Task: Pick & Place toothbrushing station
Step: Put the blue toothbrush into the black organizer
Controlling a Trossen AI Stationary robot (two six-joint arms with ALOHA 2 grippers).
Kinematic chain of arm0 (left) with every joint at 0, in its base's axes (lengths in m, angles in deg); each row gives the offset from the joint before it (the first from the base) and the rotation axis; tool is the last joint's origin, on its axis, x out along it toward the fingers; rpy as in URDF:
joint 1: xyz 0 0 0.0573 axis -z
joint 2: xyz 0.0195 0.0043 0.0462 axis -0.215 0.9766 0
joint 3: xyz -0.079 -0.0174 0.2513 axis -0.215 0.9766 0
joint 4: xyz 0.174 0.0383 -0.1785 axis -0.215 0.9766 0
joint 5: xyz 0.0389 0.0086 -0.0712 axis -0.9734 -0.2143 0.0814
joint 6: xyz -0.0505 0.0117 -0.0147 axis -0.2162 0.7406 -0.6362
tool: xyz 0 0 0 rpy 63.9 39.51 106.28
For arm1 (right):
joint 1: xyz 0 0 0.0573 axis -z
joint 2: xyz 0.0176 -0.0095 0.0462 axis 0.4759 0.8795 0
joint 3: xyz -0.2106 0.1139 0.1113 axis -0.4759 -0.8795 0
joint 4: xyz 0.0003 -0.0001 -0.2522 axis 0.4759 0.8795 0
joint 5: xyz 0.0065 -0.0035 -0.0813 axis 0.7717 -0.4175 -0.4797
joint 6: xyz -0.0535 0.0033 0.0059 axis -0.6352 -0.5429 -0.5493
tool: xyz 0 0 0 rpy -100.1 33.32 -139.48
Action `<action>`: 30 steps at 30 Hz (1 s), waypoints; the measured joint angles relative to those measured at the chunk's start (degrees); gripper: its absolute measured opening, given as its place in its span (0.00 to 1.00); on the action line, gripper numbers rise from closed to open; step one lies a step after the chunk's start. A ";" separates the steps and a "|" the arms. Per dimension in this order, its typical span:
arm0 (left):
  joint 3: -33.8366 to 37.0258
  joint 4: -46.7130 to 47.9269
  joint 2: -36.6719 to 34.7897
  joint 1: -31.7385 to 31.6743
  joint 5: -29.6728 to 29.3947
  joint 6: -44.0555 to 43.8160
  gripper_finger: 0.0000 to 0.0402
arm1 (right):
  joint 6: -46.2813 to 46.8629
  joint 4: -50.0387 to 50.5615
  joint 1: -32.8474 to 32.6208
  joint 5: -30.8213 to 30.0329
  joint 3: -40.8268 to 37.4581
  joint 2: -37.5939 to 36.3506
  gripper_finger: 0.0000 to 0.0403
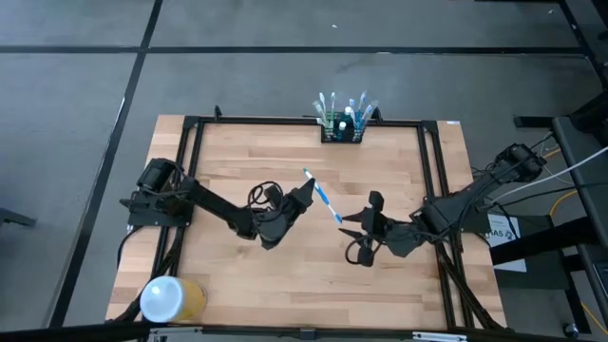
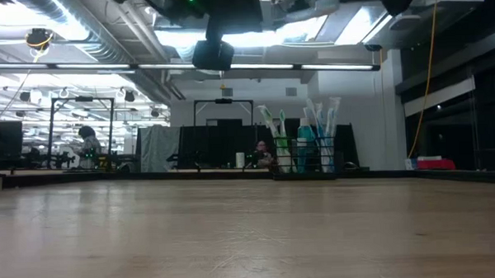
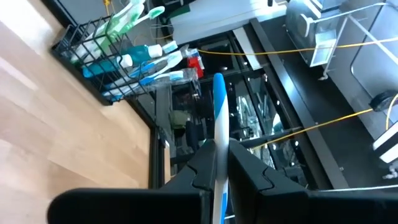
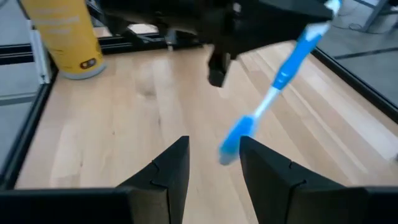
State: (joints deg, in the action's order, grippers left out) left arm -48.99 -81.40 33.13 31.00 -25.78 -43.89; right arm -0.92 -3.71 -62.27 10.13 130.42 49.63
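The left end effector (image 1: 304,193) is clamped on a blue-and-white plastic toothbrush (image 1: 323,199) mid-worktop; the right end effector (image 1: 366,228), fingers apart, waits nearby. The black wire toothbrushing station (image 1: 343,131) stands far-centre — approach from above, brush vertical.

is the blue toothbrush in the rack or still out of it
Out. The left gripper holds the blue toothbrush above mid-table, shut on its handle, well short of the black rack at the far edge.
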 joint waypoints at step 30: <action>-0.04 -7.68 -0.04 0.30 1.95 6.10 0.04 | 4.12 0.13 2.39 -1.05 0.04 1.73 0.36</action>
State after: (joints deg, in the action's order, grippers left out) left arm -49.04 -89.08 33.09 31.30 -23.82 -37.79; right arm 3.21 -3.58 -59.88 9.09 130.46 51.36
